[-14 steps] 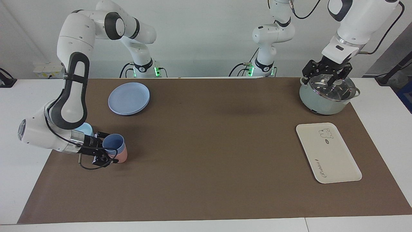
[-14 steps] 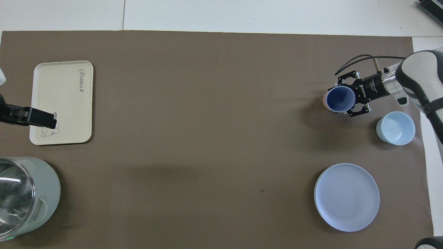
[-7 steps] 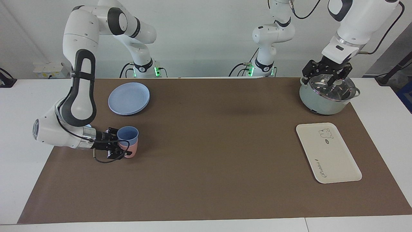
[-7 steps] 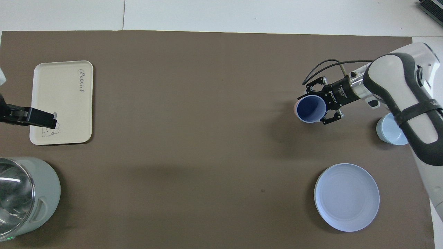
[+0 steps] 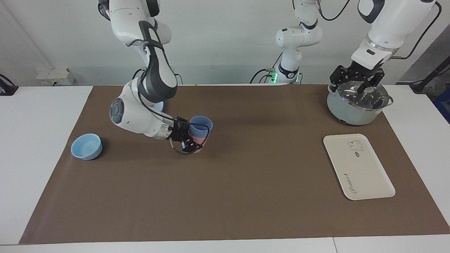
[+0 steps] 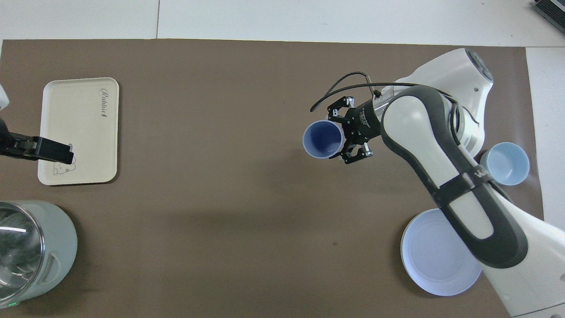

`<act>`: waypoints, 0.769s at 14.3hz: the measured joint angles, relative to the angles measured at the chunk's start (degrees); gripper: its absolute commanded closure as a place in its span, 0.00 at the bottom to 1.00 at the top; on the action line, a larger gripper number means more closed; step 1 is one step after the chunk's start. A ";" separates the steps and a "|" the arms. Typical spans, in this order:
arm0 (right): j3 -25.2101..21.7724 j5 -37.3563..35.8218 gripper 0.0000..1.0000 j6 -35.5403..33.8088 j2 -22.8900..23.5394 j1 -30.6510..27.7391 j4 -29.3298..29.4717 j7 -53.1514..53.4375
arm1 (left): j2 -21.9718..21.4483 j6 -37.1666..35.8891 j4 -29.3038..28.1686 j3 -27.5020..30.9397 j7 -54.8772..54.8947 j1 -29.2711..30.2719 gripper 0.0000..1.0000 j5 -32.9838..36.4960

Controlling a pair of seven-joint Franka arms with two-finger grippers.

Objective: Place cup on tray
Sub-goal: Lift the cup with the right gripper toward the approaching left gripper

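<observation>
- Now, operator, your right hand [image 5: 185, 139] has swept the cup [image 5: 201, 125] away from the right arm's end of the counter [image 5: 246, 196]. It is clenched on the stack and carries it over the middle stretch, well apart from the tray [image 5: 358, 167].
- A pink tumbler [image 5: 201, 144] rides along under the cup, which sits nested inside it. That looks like trouble: the pair may land on the tray together unless you part them.
- The bowl [image 5: 86, 146], hidden by the arm a moment ago, stands uncovered and where it was.
- Your left hand [image 5: 357, 80] has not stirred. It waits, fingers spread, over the tray.
- From overhead the cup is empty, and so is the bowl. The tray and the plate [image 6: 435, 260] carry nothing; the pot's contents cannot be read through the glass.
</observation>
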 measured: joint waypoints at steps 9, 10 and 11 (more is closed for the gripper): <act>0.02 0.23 1.00 12.84 -1.35 15.63 2.32 23.85 | -5.36 26.65 -16.10 -1.81 -30.15 -17.24 0.02 -13.00; 0.02 0.23 1.00 12.84 -1.34 15.83 2.31 23.95 | -5.71 28.34 -16.89 -1.83 -31.48 -17.91 0.05 -14.30; -0.04 0.23 1.00 12.84 -1.34 15.83 2.31 23.95 | -5.94 29.08 -17.26 -1.79 -32.04 -18.02 0.06 -15.70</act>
